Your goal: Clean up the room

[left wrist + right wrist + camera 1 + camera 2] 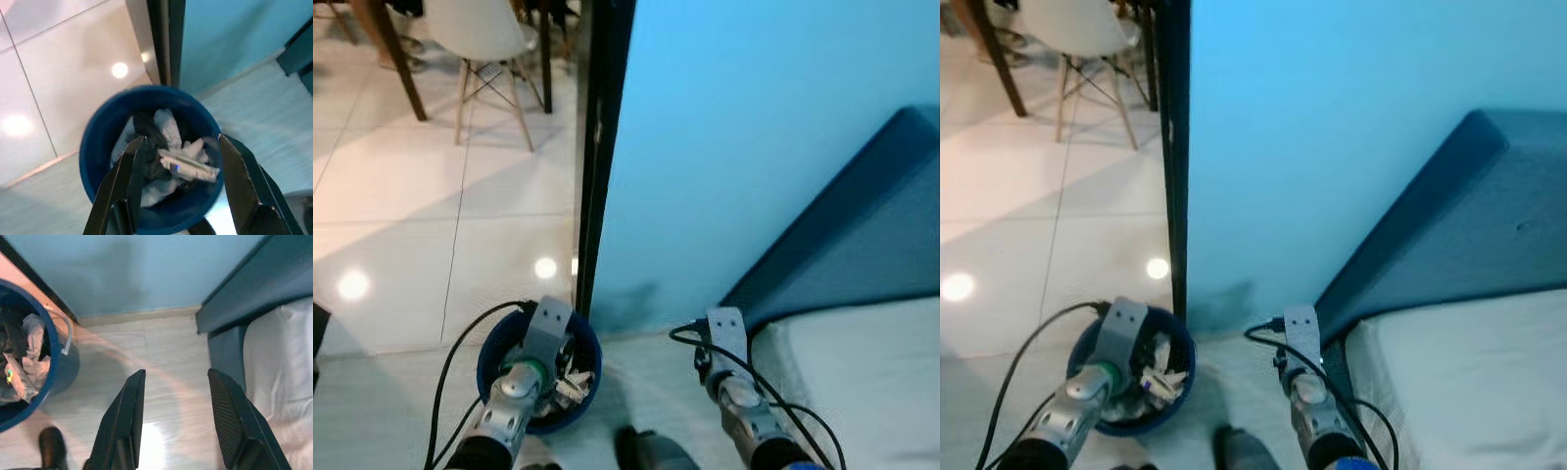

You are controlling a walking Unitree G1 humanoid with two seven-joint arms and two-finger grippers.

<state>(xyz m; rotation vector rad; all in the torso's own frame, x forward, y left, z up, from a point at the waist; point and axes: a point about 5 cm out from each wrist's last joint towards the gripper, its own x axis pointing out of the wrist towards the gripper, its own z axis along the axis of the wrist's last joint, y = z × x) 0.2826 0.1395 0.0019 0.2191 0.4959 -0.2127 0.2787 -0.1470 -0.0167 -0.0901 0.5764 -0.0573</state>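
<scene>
My left hand (176,183) hangs open and empty over the blue bin (93,161), where crumpled trash (183,161) already lies. My right hand (176,418), also open, holds nothing above bare floor (161,357) beside the bed (279,362); I judge this drop finished.

Bin (583,377) left of bed (862,372), holding trash (181,161).

Pale floor (161,357), glossy white tile (401,215) beyond the dark door frame (597,166). Standing on it beside that frame, close to the blue wall: a round blue bin (98,142) holding crumpled paper and wrappers (181,161). Nearby, a dark shoe (51,445). To the right, a bed with a white sheet (862,382) and dark blue headboard (862,235). On the tile farther off, a white chair (484,49) on wooden legs.
</scene>
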